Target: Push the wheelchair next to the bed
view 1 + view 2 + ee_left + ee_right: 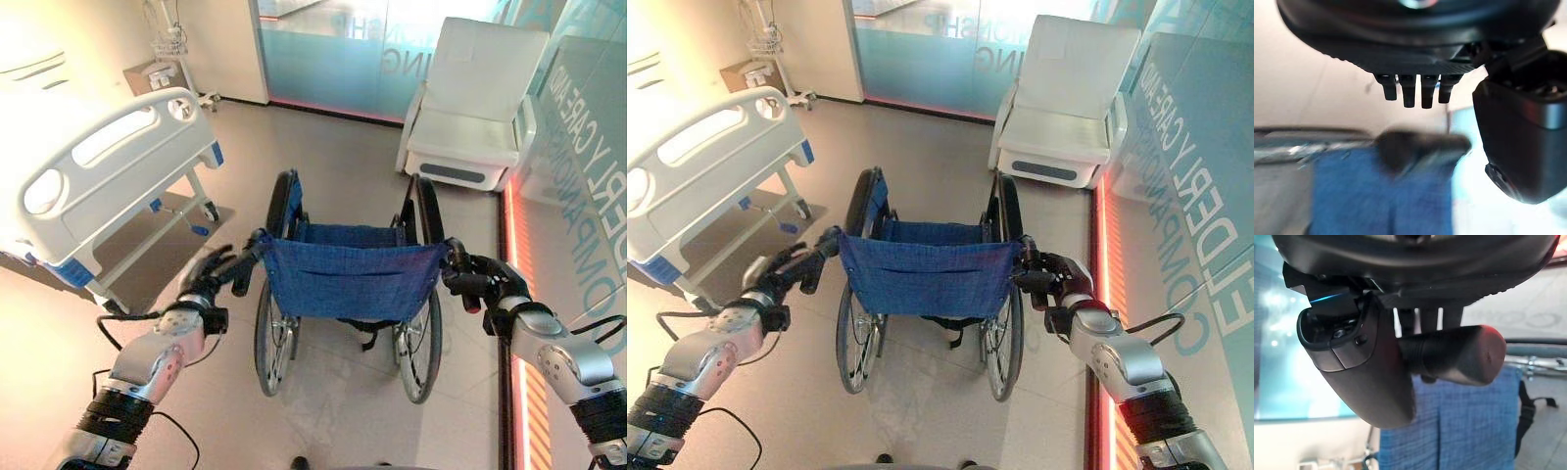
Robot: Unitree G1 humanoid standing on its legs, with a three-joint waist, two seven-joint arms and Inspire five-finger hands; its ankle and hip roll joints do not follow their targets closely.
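The wheelchair (343,276) has a blue cloth backrest and stands in the middle of the floor with its back toward me. My right hand (487,284) is shut on its right push handle (1459,355), with the thumb and fingers curled round the dark grip. My left hand (208,282) is open just beside the left push handle (245,270). In the left wrist view that handle (1420,147) lies past the fingers (1415,93), apart from them. The white hospital bed (113,171) stands at the left, its footboard toward the wheelchair.
A white recliner chair (480,103) stands at the back right against a frosted glass wall (578,147). A stand with equipment (168,44) and a cardboard box (147,74) are at the back left. Open floor lies between the wheelchair and the bed.
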